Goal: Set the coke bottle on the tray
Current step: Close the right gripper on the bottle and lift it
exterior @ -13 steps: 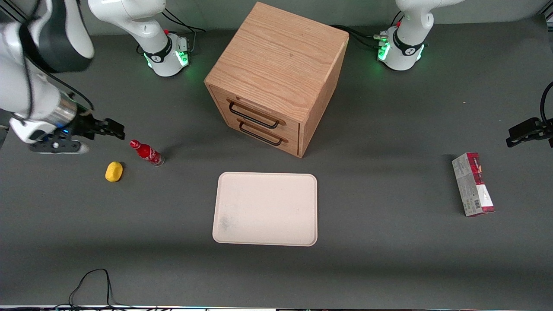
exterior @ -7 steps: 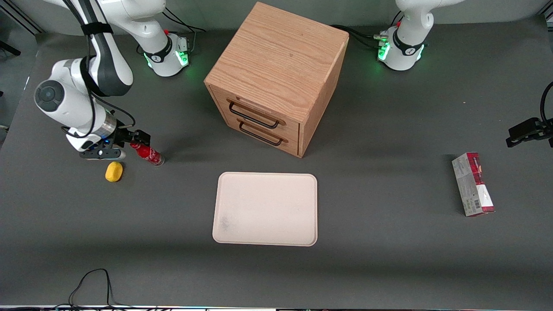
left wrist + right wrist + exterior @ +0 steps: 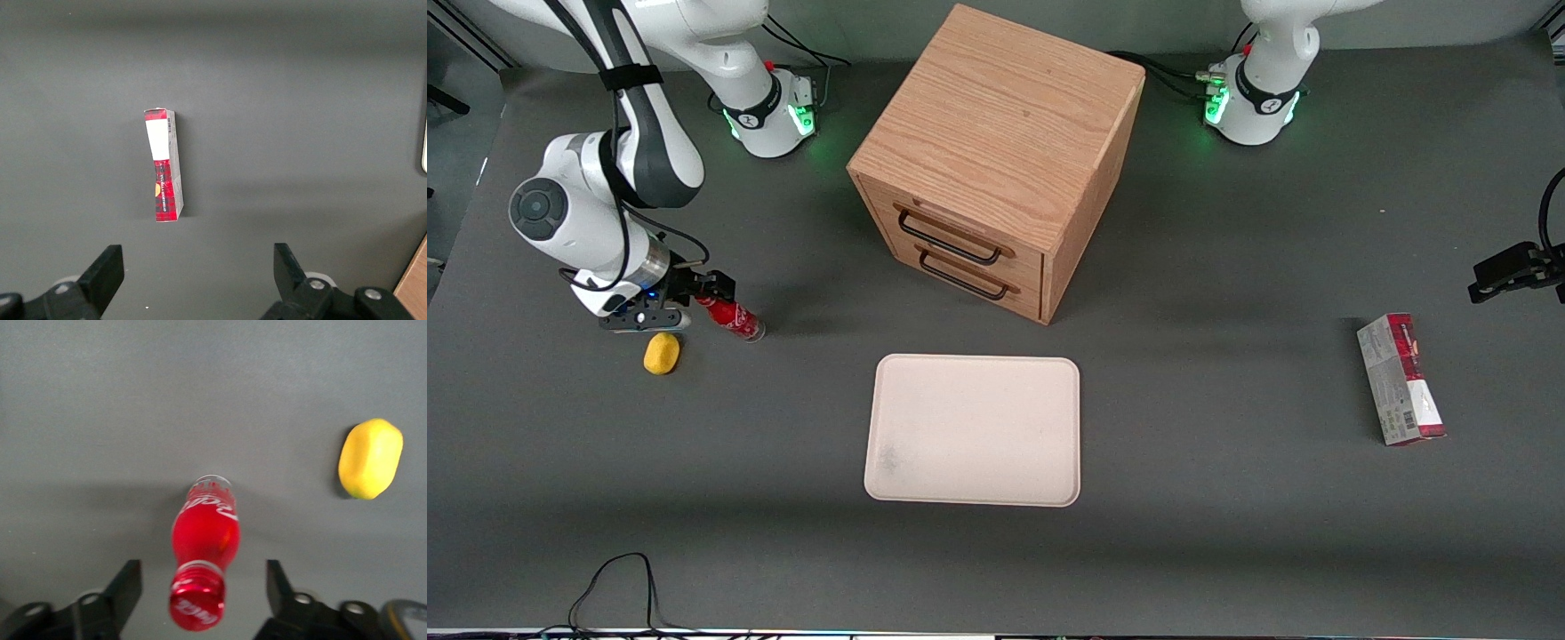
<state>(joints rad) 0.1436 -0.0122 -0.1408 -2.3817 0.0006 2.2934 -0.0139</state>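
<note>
The coke bottle (image 3: pixel 732 316) is small and red with a white script logo. It stands on the dark table toward the working arm's end, leaning in the front view. In the right wrist view the bottle (image 3: pixel 205 540) shows with its red cap between my fingers. My right gripper (image 3: pixel 704 289) is open, at the bottle's cap, with a finger on either side and a gap to each; it also shows in the right wrist view (image 3: pixel 203 583). The cream tray (image 3: pixel 974 430) lies flat and bare, nearer the front camera than the cabinet.
A yellow lemon-like object (image 3: pixel 662 353) lies close beside the bottle, also in the right wrist view (image 3: pixel 370 459). A wooden drawer cabinet (image 3: pixel 996 160) stands mid-table. A red-and-grey carton (image 3: pixel 1400 380) lies toward the parked arm's end.
My right gripper has come down from a higher spot beside the bottle until its open fingers straddle the cap. The bottle, lemon and tray have not moved.
</note>
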